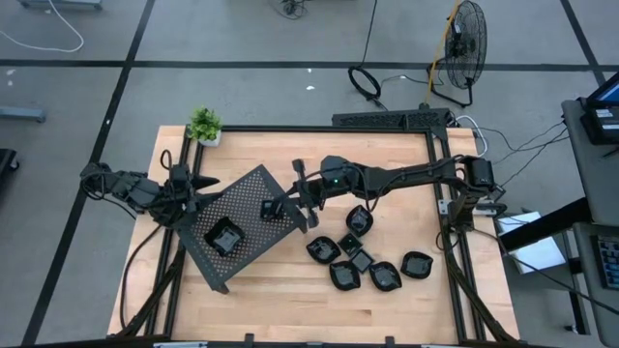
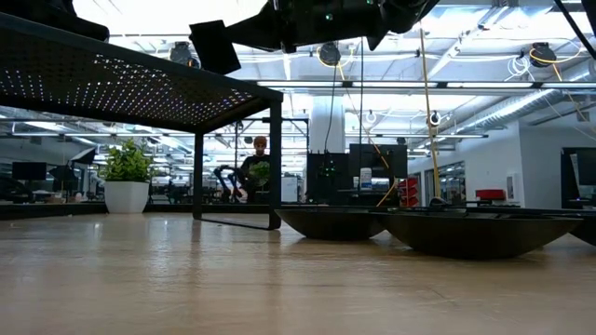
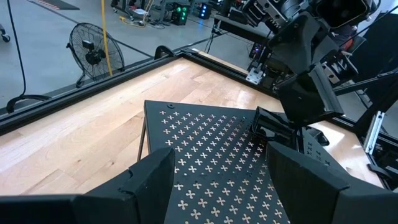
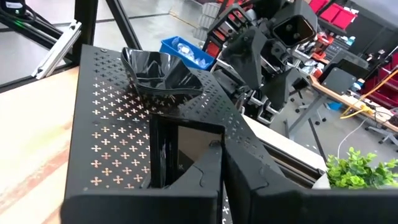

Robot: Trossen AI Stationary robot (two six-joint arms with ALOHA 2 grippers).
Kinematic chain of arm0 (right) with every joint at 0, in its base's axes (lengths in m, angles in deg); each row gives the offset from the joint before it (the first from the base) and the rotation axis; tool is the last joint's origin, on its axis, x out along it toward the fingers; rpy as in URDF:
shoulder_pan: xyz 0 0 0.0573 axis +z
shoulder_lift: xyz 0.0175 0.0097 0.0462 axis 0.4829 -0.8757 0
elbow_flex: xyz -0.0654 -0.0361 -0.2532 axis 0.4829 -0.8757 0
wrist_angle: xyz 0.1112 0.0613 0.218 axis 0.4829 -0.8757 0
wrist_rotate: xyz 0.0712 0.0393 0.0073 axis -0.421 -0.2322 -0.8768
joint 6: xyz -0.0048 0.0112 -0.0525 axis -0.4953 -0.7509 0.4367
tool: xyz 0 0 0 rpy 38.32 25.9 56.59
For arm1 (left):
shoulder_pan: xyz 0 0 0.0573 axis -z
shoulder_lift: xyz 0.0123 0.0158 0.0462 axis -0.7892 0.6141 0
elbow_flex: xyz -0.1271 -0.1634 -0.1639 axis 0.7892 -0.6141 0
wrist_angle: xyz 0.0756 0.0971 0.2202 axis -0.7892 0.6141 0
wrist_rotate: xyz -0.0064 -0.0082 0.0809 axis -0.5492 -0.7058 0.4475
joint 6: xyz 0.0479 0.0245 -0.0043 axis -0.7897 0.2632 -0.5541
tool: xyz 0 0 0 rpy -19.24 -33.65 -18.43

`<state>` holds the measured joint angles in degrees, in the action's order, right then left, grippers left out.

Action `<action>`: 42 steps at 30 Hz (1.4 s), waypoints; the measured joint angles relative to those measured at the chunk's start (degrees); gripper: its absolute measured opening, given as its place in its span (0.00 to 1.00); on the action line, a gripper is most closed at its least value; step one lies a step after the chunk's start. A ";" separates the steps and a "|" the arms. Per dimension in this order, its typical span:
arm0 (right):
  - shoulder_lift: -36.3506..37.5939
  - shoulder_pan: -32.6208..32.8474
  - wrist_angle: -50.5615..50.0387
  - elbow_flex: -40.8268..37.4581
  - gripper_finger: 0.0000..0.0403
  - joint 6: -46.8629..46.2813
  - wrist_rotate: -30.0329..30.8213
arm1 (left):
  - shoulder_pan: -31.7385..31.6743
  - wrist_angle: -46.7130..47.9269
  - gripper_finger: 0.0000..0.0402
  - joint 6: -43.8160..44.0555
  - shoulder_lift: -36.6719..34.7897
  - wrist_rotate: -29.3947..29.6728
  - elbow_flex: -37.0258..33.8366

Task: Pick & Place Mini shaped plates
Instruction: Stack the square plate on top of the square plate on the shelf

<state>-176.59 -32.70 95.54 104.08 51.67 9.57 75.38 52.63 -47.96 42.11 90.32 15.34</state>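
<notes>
A glossy black mini plate point(image 1: 224, 237) rests flat on the dark perforated tray point(image 1: 253, 193), which stands raised on legs at the table's left centre. My right gripper point(image 1: 293, 205) reaches over the tray's right part from the table's right and is shut on a second small black plate point(image 1: 273, 210), also seen in the right wrist view point(image 4: 180, 149) and the low view point(image 2: 216, 45). Several more plates point(image 1: 358, 261) lie on the wood to the right of the tray. My left gripper point(image 3: 221, 180) stands open at the tray's left edge point(image 1: 198, 184), with nothing between its fingers. My right gripper pinches the plate's edge point(image 4: 208, 148) between its two fingers point(image 4: 261, 180). The fingers come nearly level from the table's right side. The plate stands tilted on edge, out in front of the fingertips and close over the tray; I cannot tell whether it touches the tray.
A small potted plant point(image 1: 204, 125) stands at the table's far left corner. A black frame rail point(image 1: 319, 130) runs along the far edge and down both sides of the table. Bare wood point(image 1: 290, 300) lies toward the near edge. A person point(image 2: 257, 167) is in the room behind.
</notes>
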 joint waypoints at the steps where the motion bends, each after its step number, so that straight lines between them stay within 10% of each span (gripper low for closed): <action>1: 0.00 0.03 0.02 0.00 0.01 0.11 0.00 | 0.01 0.00 0.64 0.01 -0.01 0.00 0.00; 20: 0.00 0.03 -0.10 -0.02 0.05 2.66 0.04 | 0.00 0.00 0.64 0.01 -0.01 0.00 0.00; 42: 3.10 0.97 -6.80 -0.09 0.39 -0.82 5.99 | 0.01 0.00 0.64 0.00 -0.01 0.00 0.00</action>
<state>-173.48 -31.73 88.74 103.99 50.85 15.56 75.40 52.63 -47.96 42.09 90.32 15.34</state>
